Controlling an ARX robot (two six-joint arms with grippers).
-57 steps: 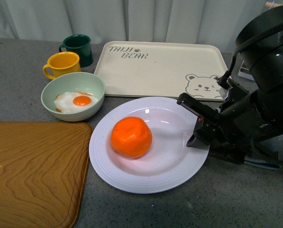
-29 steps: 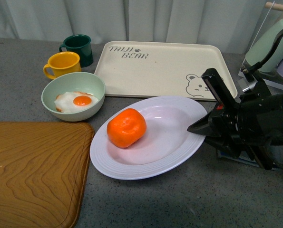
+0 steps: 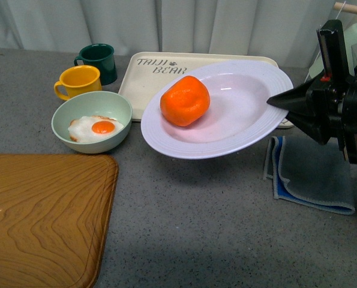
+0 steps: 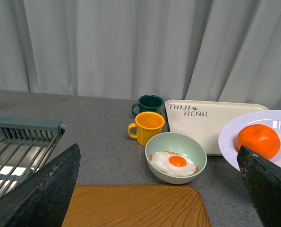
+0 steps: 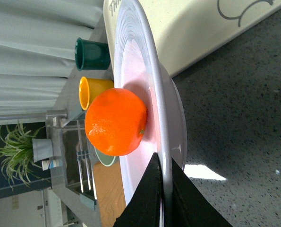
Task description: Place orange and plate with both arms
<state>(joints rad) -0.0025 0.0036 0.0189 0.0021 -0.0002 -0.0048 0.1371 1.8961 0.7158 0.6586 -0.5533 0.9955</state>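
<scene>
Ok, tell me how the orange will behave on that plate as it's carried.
Likely to roll: the orange is round and sits loose, off-centre on the glossy plate. The deep well should probably catch it unless the plate tips far. The right gripper pinches only one rim edge, so the plate may sag or wobble.
</scene>
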